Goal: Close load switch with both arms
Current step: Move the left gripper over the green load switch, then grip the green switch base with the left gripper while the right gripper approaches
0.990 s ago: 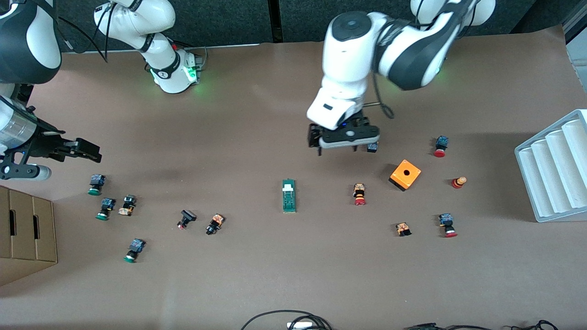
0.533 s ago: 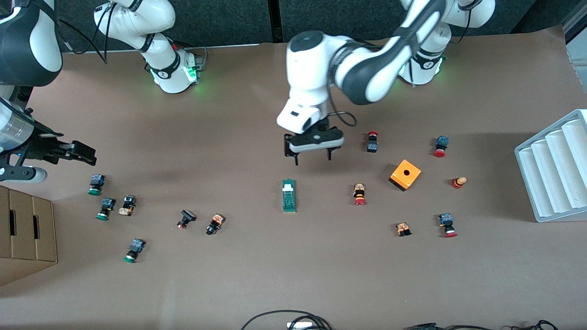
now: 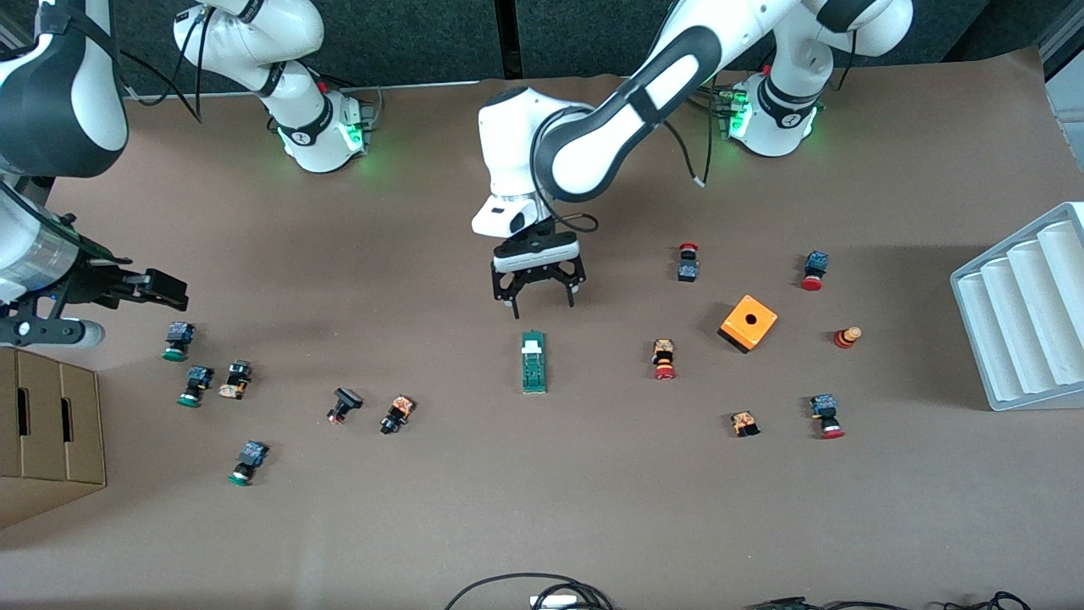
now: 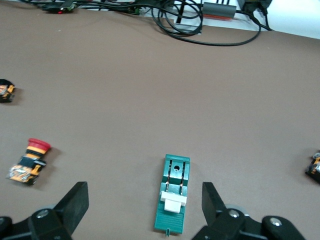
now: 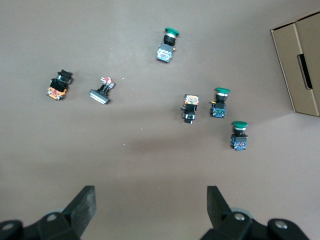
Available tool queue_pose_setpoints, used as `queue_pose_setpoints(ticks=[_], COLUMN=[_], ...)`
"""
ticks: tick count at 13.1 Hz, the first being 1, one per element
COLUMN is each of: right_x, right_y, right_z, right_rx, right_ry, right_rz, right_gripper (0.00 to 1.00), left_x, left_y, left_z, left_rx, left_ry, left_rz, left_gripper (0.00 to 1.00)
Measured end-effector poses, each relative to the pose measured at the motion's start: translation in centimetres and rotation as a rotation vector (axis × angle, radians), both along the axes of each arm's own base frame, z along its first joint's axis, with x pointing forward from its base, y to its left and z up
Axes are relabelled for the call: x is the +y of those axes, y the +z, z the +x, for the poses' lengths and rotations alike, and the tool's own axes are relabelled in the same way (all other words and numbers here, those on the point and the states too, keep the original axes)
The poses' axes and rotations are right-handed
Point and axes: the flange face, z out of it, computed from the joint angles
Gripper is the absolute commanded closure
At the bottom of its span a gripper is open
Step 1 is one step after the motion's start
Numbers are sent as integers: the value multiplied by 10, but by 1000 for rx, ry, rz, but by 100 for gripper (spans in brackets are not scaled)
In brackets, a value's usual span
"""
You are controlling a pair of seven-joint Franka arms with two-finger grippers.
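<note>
The load switch (image 3: 533,362) is a narrow dark-green block lying flat mid-table, its white tab (image 3: 532,346) at the end toward the robots' bases. My left gripper (image 3: 543,307) hangs open well above the table beside that tab end, touching nothing. In the left wrist view the load switch (image 4: 172,197) lies between the spread fingers, closer to one of them, and the left gripper (image 4: 143,192) holds nothing. My right gripper (image 3: 165,290) waits open and empty over the right arm's end of the table, above green push buttons (image 5: 218,103); the right gripper (image 5: 150,196) shows bare table between its fingers.
Push buttons are scattered on both sides of the switch, the closest being a red one (image 3: 664,359) and an orange-black one (image 3: 396,413). An orange box with a hole (image 3: 749,323), a white rack (image 3: 1029,305), a cardboard box (image 3: 47,432) and cables (image 3: 533,593) also sit on the table.
My left arm has swung from near the orange box toward the middle of the table and come down partway, still well above the load switch's tab end. The right gripper has barely shifted.
</note>
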Motion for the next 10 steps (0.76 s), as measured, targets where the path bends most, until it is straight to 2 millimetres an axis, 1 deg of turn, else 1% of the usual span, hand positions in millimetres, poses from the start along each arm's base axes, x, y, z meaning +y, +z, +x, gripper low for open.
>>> queue_pose_setpoints(ticks=[3,5,7,10], right_x=[15,31,45,56], right_y=[-12,-21,-36,-60], right_z=[5,12,21,34], right_rx=[17,4,-3,-2], right_ry=[25,51,49,-9], right_rz=[-3,-6,5,65], right_gripper=[0,0,0,0], left_x=[-9,-15,-15,-9], left_y=[-45,-78,-109,-142], left_z=[-15,-28,-38,-45], left_rx=[-74,-142,-207,-276], left_ry=[-57,-74,-86,-129], left_rz=[33,16,-17,-42], left_gripper=[0,0,0,0])
